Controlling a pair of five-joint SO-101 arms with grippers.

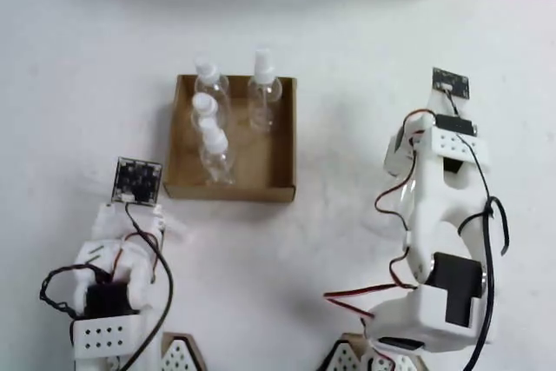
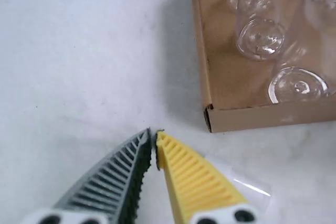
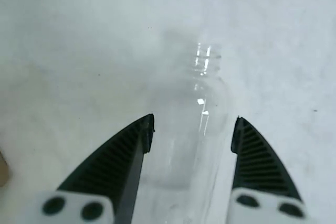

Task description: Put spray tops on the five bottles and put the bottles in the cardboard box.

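The white surface point(image 1: 347, 41) carries two arms. The right arm point(image 1: 434, 215) is stretched from the near edge toward the far side, on the right. The left arm point(image 1: 113, 275) sits folded at the near left.

The cardboard box point(image 1: 230, 193) lies left of centre, between the arms but closer to the left one. Four capped bottles point(image 1: 263, 97) stand in it, three down its left side and one at the far right.

What matters now is the bare bottle point(image 3: 202, 103), clear, with no spray top on its threaded neck. It appears to lie on its side on the surface, under the right arm's far end. Its long axis runs the same way the right pincer point(image 3: 193, 124) points, neck away from it, body between the two black jaws. Those jaws are spread wide, one on each side of the body. I cannot tell whether they touch the plastic. I'd judge that arm is the one to grip here, since closing would take the bottle across its width.

The left pincer point(image 2: 154, 135) is closed on nothing, grey and yellow tips touching, low over the surface. It is just beside the box's near left corner.
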